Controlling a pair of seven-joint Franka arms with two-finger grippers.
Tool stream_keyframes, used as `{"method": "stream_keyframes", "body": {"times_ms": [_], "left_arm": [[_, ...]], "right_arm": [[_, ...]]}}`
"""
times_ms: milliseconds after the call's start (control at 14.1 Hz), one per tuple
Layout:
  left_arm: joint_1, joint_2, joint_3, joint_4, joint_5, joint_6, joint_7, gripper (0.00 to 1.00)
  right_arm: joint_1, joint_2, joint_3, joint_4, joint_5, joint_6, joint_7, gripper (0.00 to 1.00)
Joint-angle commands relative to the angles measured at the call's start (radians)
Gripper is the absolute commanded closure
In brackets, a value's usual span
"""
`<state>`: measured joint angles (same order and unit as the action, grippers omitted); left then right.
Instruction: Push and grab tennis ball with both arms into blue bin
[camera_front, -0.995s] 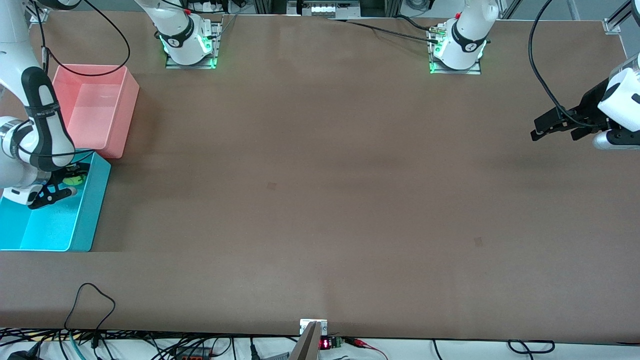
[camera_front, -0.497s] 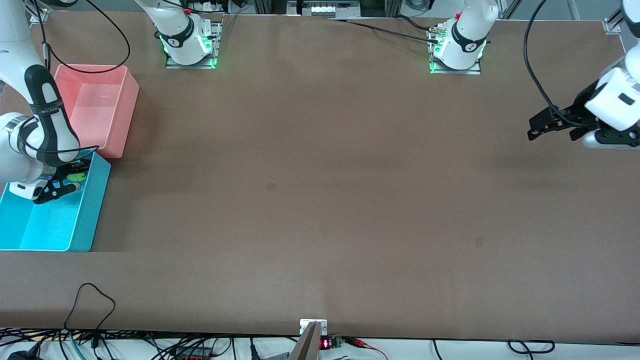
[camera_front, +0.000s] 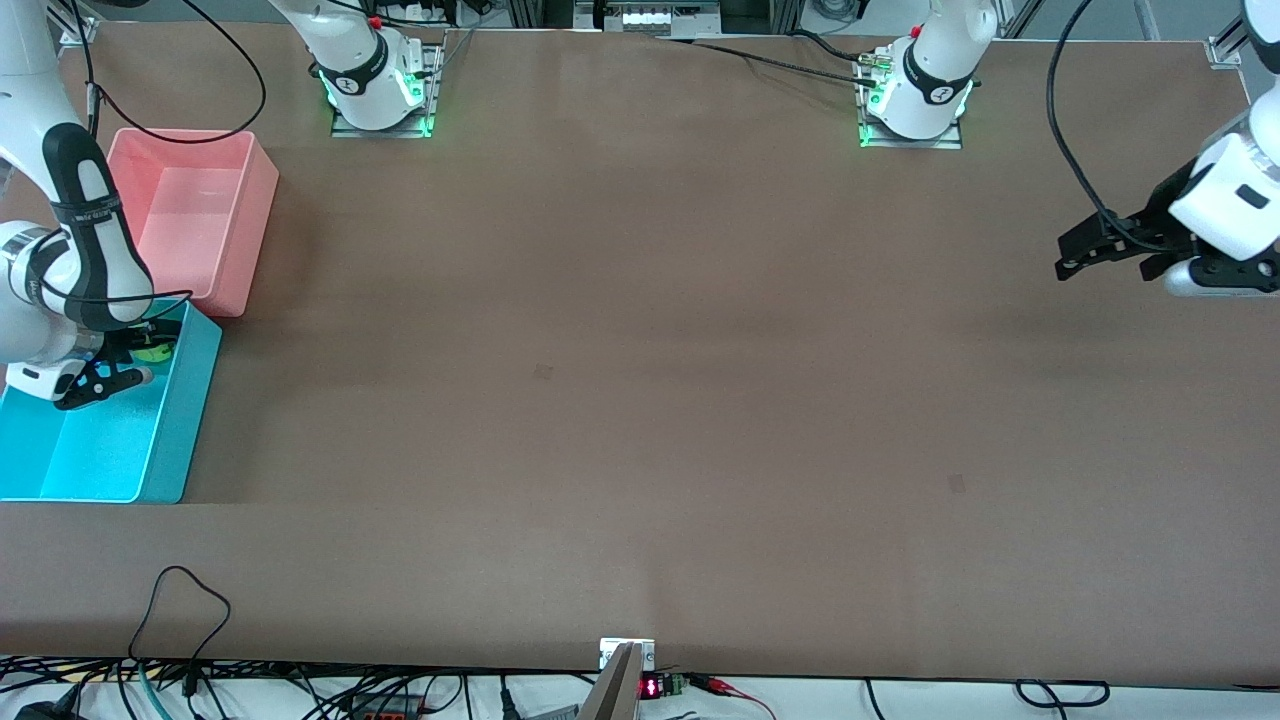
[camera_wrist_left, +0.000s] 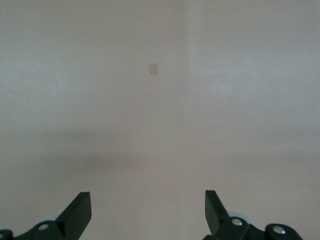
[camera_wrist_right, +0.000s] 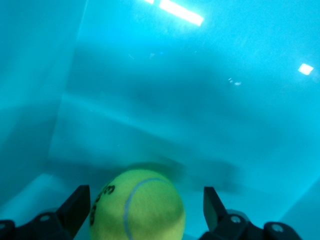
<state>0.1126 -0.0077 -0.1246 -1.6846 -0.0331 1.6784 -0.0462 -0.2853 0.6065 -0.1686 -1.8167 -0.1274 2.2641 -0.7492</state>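
Since half a second ago the right gripper (camera_front: 105, 375) has drifted slightly inside the blue bin (camera_front: 185, 415), fingers spread, the tennis ball (camera_wrist_right: 137, 205) lying loose between them, logo sideways. The left gripper (camera_front: 1080, 258), spread, waits unchanged, well apart from the bin.

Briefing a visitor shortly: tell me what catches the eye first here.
The bright cyan plastic bin at the right arm's end, with the fuzzy yellow-green tennis ball inside, between the open right gripper fingers. Beside it, farther from the camera, sits a pink plastic tub. The left gripper waits, open, over bare table.
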Motion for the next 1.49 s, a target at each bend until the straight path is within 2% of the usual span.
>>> {"method": "stream_keyframes", "body": {"times_ms": [0, 284, 355, 569, 711, 782, 1066, 1208, 1421], "left_arm": [[0.012, -0.041, -0.013, -0.047, -0.014, -0.003, 0.012, 0.00], [0.013, -0.046, -0.015, -0.059, -0.014, 0.024, 0.014, 0.00], [0.012, -0.052, -0.015, -0.067, -0.014, 0.030, 0.015, 0.00], [0.012, -0.124, -0.016, -0.173, -0.014, 0.101, 0.015, 0.00], [0.013, -0.117, -0.015, -0.158, -0.013, 0.093, 0.014, 0.00], [0.013, -0.107, -0.010, -0.144, -0.013, 0.084, 0.014, 0.00], [0.012, -0.087, -0.010, -0.107, -0.010, 0.035, 0.014, 0.00], [0.012, -0.089, -0.010, -0.107, -0.008, 0.029, 0.014, 0.00], [0.012, -0.089, -0.010, -0.107, -0.008, 0.020, 0.014, 0.00]], "right_arm": [[0.003, -0.076, 0.012, -0.009, 0.002, -0.014, 0.005, 0.00], [0.027, -0.146, 0.014, 0.029, 0.066, -0.059, 0.005, 0.00], [0.049, -0.163, 0.014, 0.051, 0.066, -0.093, 0.005, 0.00], [0.118, -0.262, 0.015, 0.097, 0.072, -0.207, 0.007, 0.00], [0.167, -0.321, 0.015, 0.144, 0.141, -0.314, 0.057, 0.00], [0.196, -0.350, 0.020, 0.170, 0.141, -0.363, 0.106, 0.00], [0.225, -0.416, 0.110, 0.279, 0.134, -0.602, 0.386, 0.00], [0.225, -0.451, 0.171, 0.295, 0.106, -0.647, 0.479, 0.00], [0.228, -0.478, 0.215, 0.330, 0.118, -0.733, 0.571, 0.00]]}}
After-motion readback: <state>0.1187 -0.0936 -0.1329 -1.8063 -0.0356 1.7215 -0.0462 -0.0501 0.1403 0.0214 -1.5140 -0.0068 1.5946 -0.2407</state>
